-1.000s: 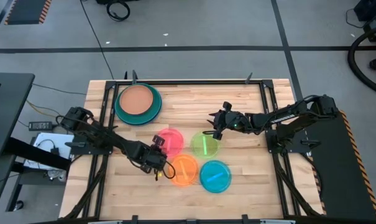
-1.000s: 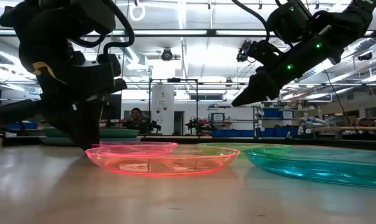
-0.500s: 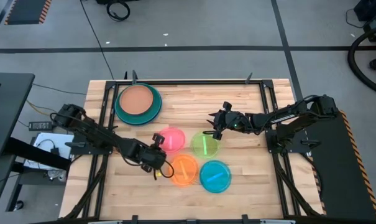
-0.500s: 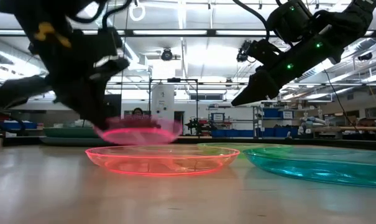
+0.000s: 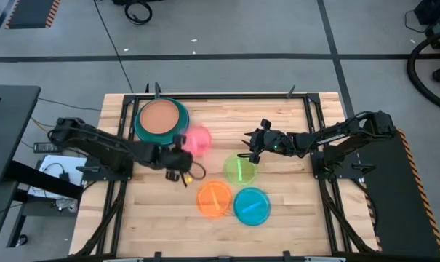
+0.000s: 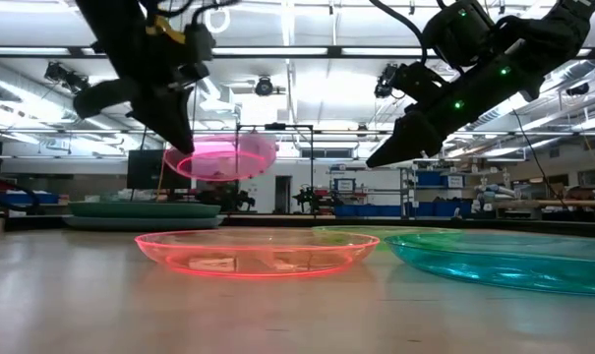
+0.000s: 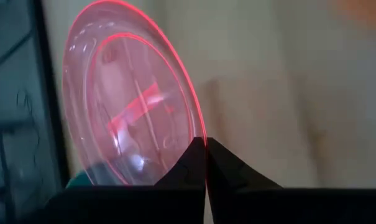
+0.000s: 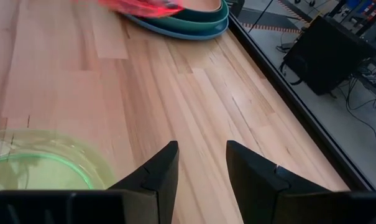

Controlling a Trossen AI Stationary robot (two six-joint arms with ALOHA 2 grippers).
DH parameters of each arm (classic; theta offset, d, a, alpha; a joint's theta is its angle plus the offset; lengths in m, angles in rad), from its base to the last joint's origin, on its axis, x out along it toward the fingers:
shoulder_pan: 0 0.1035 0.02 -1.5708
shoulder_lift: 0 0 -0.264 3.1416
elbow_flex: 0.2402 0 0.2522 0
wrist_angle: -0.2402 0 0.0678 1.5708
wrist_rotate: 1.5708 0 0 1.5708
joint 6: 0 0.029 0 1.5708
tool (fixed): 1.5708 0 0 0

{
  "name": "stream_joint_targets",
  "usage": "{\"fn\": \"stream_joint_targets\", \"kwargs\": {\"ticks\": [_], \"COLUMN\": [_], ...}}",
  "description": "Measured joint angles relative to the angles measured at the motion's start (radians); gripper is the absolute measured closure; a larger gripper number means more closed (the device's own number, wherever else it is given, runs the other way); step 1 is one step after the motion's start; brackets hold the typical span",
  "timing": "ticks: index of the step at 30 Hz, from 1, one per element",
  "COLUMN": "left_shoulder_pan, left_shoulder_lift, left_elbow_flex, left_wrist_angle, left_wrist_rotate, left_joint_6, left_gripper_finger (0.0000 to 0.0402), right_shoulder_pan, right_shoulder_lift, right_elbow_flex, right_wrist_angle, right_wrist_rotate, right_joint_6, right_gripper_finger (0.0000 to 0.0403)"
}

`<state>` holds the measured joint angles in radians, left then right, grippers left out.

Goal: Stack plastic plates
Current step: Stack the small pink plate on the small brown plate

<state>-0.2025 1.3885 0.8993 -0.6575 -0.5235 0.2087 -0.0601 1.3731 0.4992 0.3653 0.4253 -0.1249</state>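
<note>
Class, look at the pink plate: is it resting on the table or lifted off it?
Lifted. The left gripper pinches the pink plate by its rim, holding it in the air beside the stack of larger plates.

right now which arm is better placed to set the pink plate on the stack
Left. The left gripper is shut on the pink plate, held in the air beside the stack. The right gripper is open and empty, hovering near the green plate.

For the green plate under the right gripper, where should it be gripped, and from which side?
Grip the green plate by its raised rim, on the edge nearest the right gripper, coming down from above. It lies flat on the table, so only the thin upturned lip offers something to pinch. The fingers are open and hover just beyond that edge.
</note>
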Motion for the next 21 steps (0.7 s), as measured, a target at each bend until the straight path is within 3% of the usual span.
{"fn": "stream_joint_targets", "kwargs": {"ticks": [9, 21], "left_shoulder_pan": [0.235, 0.511], "left_shoulder_lift": [-0.079, -0.073], "left_elbow_flex": [-0.006, -0.010], "left_wrist_angle": [-0.086, -0.164], "left_wrist_rotate": [-0.006, 0.083], "left_joint_6": [0.046, -0.031], "left_gripper_finger": [0.0398, 0.0398], "right_shoulder_pan": [0.006, 0.019], "right_shoulder_lift": [0.000, 0.000], "right_elbow_flex": [0.000, 0.000], "right_wrist_angle": [-0.015, -0.006], "right_wrist_rotate": [-0.008, -0.035], "right_joint_6": [-0.001, 0.027], "right_gripper_finger": [0.0258, 0.0258]}}
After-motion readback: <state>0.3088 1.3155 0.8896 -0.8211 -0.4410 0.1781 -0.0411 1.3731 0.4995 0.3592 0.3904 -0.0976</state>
